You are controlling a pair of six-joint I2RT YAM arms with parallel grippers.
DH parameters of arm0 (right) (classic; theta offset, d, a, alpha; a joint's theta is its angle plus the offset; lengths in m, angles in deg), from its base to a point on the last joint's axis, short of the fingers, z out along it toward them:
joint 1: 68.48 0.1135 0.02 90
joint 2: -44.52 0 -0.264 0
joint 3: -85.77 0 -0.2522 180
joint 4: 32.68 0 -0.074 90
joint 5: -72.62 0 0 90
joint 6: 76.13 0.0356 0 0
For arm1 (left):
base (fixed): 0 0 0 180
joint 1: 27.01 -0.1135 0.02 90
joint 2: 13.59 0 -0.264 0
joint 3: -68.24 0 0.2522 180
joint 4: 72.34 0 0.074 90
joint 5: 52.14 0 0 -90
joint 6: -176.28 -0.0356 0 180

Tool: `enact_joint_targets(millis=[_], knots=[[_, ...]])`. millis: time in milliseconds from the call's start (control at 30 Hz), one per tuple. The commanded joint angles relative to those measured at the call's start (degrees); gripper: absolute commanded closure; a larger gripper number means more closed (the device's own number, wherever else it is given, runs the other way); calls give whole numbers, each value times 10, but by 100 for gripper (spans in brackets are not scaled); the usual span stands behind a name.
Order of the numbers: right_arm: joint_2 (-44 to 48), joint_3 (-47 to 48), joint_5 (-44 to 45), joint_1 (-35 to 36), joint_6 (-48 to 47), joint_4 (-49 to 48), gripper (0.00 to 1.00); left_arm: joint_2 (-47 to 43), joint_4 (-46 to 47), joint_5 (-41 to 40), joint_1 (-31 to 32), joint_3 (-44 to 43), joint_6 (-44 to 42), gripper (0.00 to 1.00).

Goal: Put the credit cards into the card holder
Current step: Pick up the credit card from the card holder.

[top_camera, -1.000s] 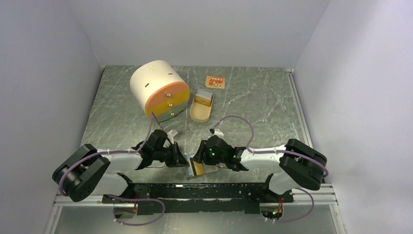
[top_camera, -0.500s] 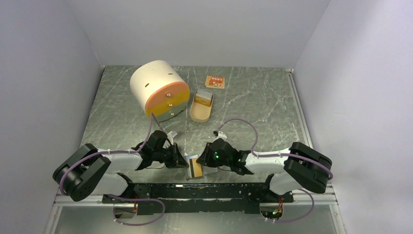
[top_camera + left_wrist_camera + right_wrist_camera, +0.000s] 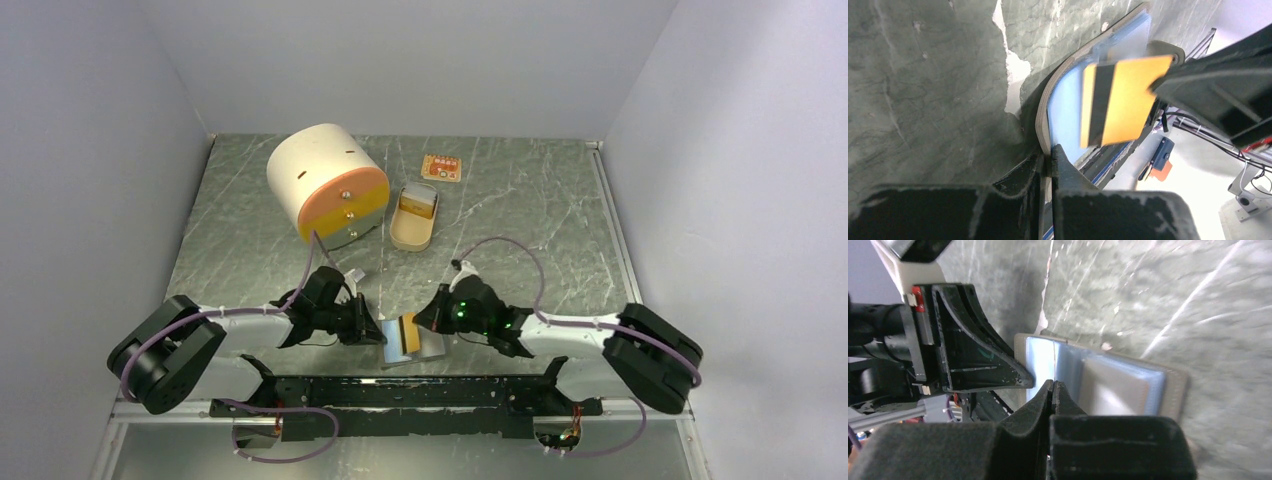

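Note:
The card holder (image 3: 432, 348) lies open at the table's near edge, silver-grey with a pale blue inside (image 3: 1063, 110). My left gripper (image 3: 372, 330) is shut on its left rim (image 3: 1040, 115), the jaws (image 3: 1050, 152) pinching the edge. My right gripper (image 3: 422, 322) is shut on the gold-orange credit card (image 3: 1123, 100). That card has a black stripe and hangs just above the holder's inside. In the right wrist view the gold card (image 3: 1054, 360) shows edge-on as a thin line above the shut jaws (image 3: 1053, 384). A blue-grey card (image 3: 1113, 387) lies flat inside the holder.
A white cylinder with an orange face (image 3: 325, 185) stands at the back left. A tan oval tin (image 3: 413, 220) sits beside it, and a small orange packet (image 3: 441, 167) lies behind. The black rail (image 3: 400, 392) runs along the table's near edge, just in front of the holder.
My right gripper has closed on the gold card and its arm has drawn to the right. The card has risen from the holder's inside. The left gripper has kept its grip and place.

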Motion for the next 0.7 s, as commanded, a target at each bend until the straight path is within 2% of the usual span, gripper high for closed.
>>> enact_joint_targets(millis=[0,200,533,667], knots=[[67,-58,-69,-69,-65,-48,100,-8,-21,-1,0,-15,-29,91],[65,-84,-117,-101,-81,-90,100,9,2,12,0,-16,-24,91],[3,-134,-140,-103,-12,-234,100,24,15,15,0,-14,-18,91],[16,-137,-134,-105,-4,-234,100,21,10,13,0,-14,-19,87]])
